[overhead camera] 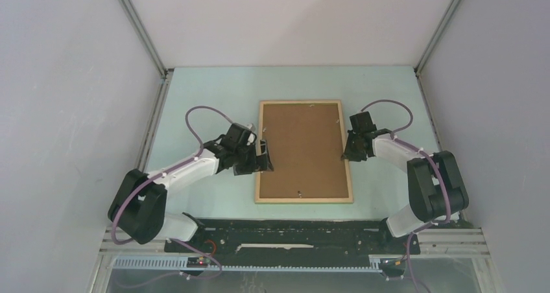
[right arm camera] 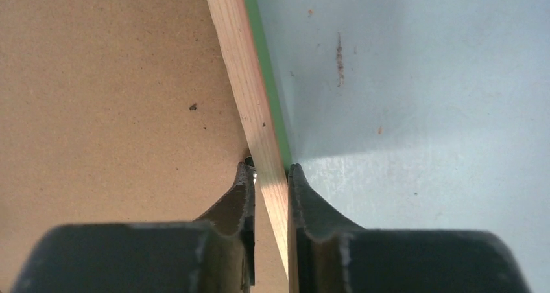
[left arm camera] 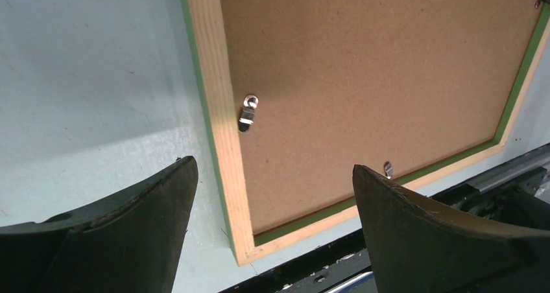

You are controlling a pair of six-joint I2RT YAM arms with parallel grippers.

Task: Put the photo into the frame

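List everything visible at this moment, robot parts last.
frame: one, light wood up with a green edge, flat mid-table
photo: one, brown board back up, inside the frame; print side hidden
clips: at least three, silver, along the frame's inner edge
table: one, pale blue-green, under everything
walls: three, white-grey, around the table
left gripper: one, black, jaws open over the frame's left rail
right gripper: one, black, jaws pinching the frame's right rail

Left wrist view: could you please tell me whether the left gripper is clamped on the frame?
No, the left gripper stands wide open, its fingers far apart above the frame near its corner.
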